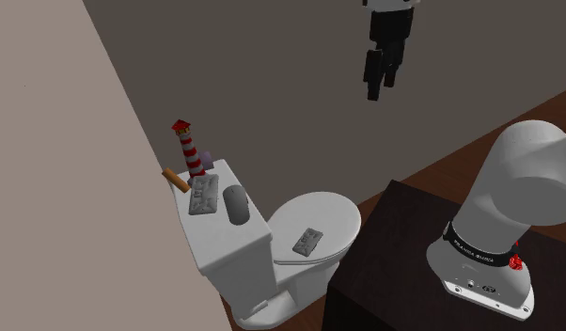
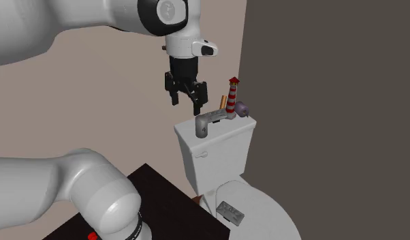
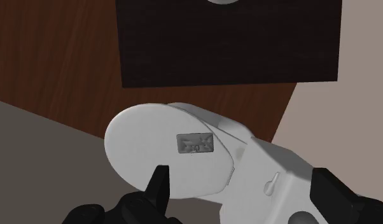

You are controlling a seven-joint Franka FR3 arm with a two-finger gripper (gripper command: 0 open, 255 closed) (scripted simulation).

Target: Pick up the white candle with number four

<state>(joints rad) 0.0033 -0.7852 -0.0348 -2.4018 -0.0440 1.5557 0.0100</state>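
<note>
A grey-white stubby candle (image 1: pixel 236 204) lies on the lid of the white toilet tank (image 1: pixel 225 252), also seen from the second exterior view (image 2: pixel 203 125); I cannot read a number on it. My black gripper (image 1: pixel 381 86) hangs open and empty high in the air, well above the toilet and apart from the candle. In the second exterior view the gripper (image 2: pixel 185 106) hovers up and left of the tank (image 2: pixel 217 153). In the wrist view the open gripper (image 3: pixel 244 197) looks down on the toilet seat lid (image 3: pixel 146 137) and the tank's front.
On the tank also stand a red-and-white lighthouse figure (image 1: pixel 188 149), a purple object (image 1: pixel 206 162), an orange-brown stick (image 1: pixel 175 179) and a flat grey block (image 1: pixel 204 196). Another flat grey block (image 1: pixel 307 243) lies on the seat lid. Walls close in behind; the dark stand (image 1: pixel 394 273) is beside the toilet.
</note>
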